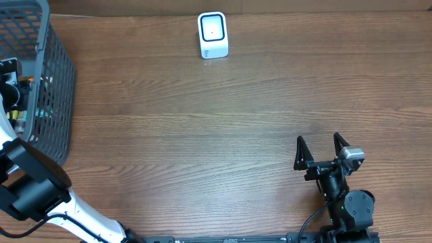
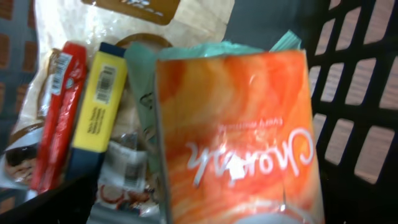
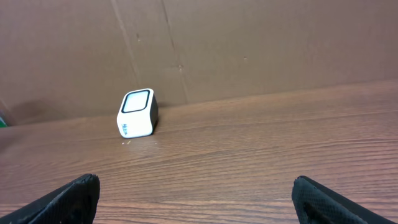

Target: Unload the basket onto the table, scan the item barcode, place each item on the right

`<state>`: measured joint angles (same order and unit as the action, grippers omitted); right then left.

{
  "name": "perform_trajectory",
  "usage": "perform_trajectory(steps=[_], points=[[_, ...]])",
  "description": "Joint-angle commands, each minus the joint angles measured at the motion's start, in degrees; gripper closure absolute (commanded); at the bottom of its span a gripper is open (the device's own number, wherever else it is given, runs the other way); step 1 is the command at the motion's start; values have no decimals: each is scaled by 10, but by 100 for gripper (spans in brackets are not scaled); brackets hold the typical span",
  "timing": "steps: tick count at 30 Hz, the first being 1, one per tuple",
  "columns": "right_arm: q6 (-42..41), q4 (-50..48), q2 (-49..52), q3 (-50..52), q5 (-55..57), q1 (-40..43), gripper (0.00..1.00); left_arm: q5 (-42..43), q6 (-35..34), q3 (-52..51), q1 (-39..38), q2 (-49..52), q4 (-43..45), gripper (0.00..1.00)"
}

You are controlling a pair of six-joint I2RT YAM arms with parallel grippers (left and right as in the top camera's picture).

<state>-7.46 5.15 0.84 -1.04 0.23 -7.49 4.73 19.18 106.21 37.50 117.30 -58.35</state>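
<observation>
The table (image 1: 202,135) is warm brown wood with long streaked grain. The scanner (image 1: 213,35) is white, its window edged by a dark line. The basket (image 1: 59,74) is grey mesh. The pouch (image 2: 239,137) swirls orange and pale cream, marbled, with white script. A yellow pack (image 2: 99,106) edged in dark blue carries a black-and-white barcode. The wrapper (image 2: 59,118) is glossy red, and a packet (image 2: 142,81) looks mint green, though blurred. The right gripper (image 1: 318,139) is black and the cardboard (image 3: 249,50) is dull brown.
</observation>
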Motion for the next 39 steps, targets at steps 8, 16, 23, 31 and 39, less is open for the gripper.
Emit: perform_trajectory(steps=[8,16,23,31,39], points=[[0,-4,-6,6,0,3,0,54,-25,-54,-7,5,48,0],[0,-3,-6,6,0,3,0,54,-25,-143,-7,5,137,0],[0,-4,-6,6,0,3,0,53,-22,-170,-7,5,163,4],[0,-4,-6,6,0,3,0,53,-9,-169,-7,5,164,78],[0,-4,-6,6,0,3,0,54,-10,-150,-7,3,170,96]])
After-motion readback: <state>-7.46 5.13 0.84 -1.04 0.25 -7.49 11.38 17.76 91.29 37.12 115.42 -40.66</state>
